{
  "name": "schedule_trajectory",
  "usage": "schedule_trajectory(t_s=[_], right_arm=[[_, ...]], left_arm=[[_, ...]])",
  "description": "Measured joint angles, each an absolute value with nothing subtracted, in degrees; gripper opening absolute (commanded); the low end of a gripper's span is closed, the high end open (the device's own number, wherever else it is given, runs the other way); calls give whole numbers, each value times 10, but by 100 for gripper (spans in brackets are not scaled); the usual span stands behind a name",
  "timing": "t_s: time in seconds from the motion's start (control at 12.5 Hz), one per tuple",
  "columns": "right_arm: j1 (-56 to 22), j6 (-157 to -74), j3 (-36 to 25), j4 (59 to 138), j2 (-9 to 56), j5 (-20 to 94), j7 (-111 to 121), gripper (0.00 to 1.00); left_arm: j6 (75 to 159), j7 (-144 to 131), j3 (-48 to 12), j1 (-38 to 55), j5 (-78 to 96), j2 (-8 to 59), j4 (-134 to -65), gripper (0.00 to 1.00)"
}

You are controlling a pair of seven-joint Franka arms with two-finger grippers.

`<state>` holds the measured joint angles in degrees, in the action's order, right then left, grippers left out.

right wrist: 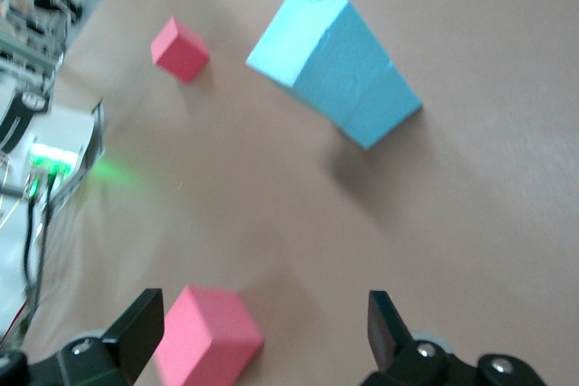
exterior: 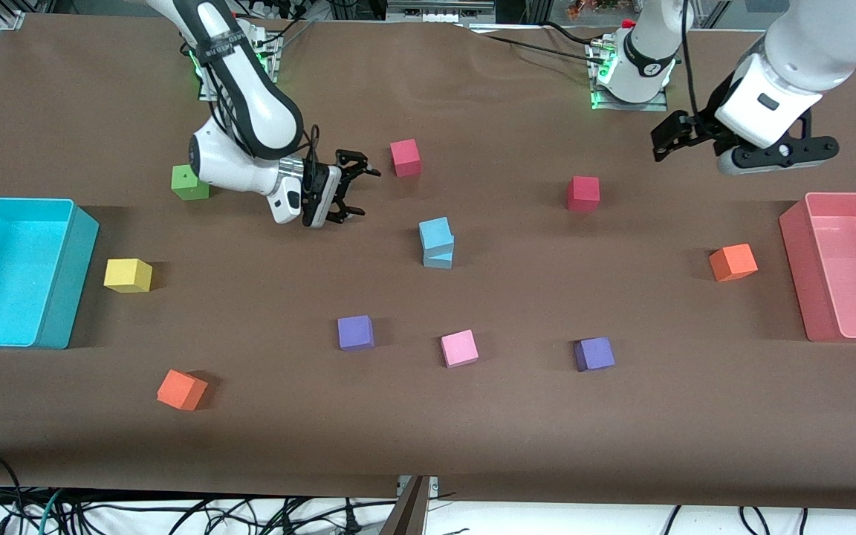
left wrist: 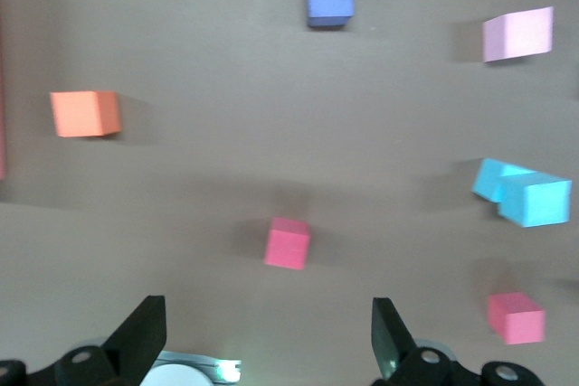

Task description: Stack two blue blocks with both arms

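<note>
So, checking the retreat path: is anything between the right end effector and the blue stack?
No. In the front view, only bare table separates the open right end effector from the blue stack.

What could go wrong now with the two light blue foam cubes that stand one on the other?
The upper light blue foam cube sits twisted and a little off the lower light blue foam cube, so a small knock might topple it. The right gripper hangs open over the table beside the stack, near a red foam cube; a careless swing could hit either. The left gripper is moving, open, over its end of the table.
</note>
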<state>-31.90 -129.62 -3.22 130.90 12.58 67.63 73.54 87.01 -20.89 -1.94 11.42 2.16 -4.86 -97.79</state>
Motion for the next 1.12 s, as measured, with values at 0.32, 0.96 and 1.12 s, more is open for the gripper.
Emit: schedule_trajectory(t_s=[0.32,0.96,1.12], right_arm=[[-290,-1190,-49,1249,88,439,566,100],[-229,-987,-93,1033,67,81,308,100],[-200,-973,-94,1001,62,36,211,100]], left_arm=[[851,-184,-19,109,0,-60,-970,100],[852,-123,-18,75,0,-59,-970,100],[855,-91,-17,52,0,-59,-971,100]])
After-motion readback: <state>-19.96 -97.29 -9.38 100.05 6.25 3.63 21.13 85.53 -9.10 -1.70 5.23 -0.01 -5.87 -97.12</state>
